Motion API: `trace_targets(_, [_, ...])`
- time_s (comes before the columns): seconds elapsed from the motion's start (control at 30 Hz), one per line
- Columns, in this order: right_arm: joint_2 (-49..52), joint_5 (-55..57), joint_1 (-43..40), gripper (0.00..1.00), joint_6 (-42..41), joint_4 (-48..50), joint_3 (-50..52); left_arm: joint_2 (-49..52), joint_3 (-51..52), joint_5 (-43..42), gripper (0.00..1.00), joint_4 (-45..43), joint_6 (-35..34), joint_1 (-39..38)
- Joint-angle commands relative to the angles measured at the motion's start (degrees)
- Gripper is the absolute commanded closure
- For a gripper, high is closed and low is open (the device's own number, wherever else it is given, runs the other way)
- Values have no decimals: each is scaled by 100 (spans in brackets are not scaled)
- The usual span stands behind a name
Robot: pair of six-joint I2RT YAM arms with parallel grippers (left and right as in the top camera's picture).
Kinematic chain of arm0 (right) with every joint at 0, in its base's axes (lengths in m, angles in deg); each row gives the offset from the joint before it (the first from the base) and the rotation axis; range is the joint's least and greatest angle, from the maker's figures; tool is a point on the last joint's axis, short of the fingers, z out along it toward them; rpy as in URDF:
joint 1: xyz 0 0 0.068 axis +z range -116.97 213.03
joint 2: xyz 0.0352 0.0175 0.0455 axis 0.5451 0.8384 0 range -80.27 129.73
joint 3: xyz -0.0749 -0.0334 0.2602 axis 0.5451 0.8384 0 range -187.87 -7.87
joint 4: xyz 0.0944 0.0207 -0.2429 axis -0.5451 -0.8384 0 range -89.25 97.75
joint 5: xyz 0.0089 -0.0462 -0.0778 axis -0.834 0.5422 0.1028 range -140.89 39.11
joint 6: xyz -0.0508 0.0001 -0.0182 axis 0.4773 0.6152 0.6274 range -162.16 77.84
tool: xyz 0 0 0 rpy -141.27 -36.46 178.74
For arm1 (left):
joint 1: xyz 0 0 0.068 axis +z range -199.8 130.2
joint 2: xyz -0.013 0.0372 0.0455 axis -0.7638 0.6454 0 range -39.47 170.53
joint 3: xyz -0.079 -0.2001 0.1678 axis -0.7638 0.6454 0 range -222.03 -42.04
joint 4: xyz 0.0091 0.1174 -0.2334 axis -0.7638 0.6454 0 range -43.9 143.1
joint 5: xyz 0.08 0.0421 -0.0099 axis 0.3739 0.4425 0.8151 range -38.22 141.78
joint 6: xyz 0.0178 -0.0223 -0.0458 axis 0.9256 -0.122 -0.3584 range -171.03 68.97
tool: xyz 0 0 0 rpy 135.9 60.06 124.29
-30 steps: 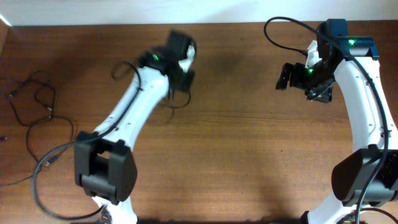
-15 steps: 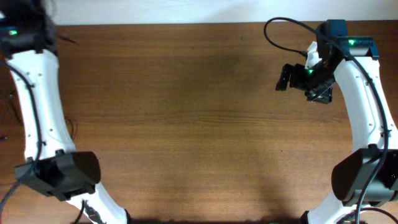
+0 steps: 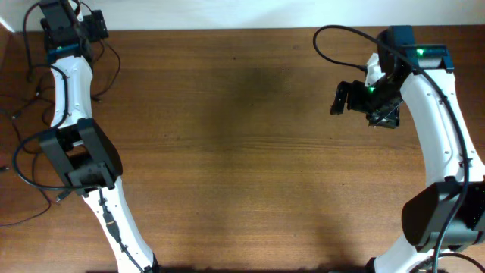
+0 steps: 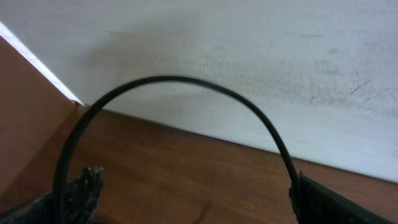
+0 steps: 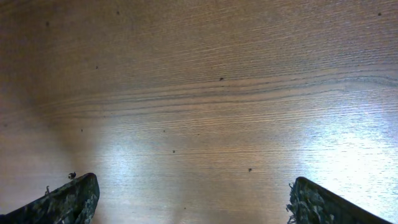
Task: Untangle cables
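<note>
The cables [image 3: 15, 152] are thin black cords lying in loose loops at the table's left edge. One strand [image 3: 114, 57] runs just right of the left arm. My left gripper [image 3: 89, 26] is at the far left back corner, by the white wall. In the left wrist view, my left gripper [image 4: 199, 199] is open and a black cord [image 4: 168, 78] arches across in front of the jaws from one finger to the other; whether it rests on them I cannot tell. My right gripper [image 3: 342, 97] hovers at the right, open over bare wood [image 5: 196, 205], with no cable near it.
A white wall [image 4: 249, 62] runs along the table's back edge. A raised wooden side panel [image 4: 25, 118] closes the left corner. The thicker black cable [image 3: 341, 34] fixed to the right arm loops above it.
My left arm swung from mid-table to the far left back corner, taking a thin cord with it, and its jaws have opened. The right arm barely shifted.
</note>
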Motion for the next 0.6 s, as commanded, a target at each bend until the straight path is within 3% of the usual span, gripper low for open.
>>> trace_targets(0.0, [-66,13,50,1,61,-4,37,-4,-37,-61,1,417,-160,26])
trace_targets(0.1, [-66,13,50,1,61,-4,37,-4,-37,-59,1,872,-321,96])
trace_targets(0.2, [-66,13,50,1,63,-7,37,-33,-339,-254,1,1659,-1517,503])
trace_targets(0.3, [-66,11,50,1,61,37,37,-35,-640,-2444,1,2002,-1937,1110])
trace_targets(0.4, [-66,11,52,1,61,35,37,-33,-693,-4483,1,1910,-1934,1561])
trace_targets(0.53, [-66,11,50,1,61,63,37,-33,-691,-4868,0,1908,-1558,1714])
trace_targets(0.57, [-66,11,50,1,61,63,37,-33,-691,-4868,5,1906,-1429,1711])
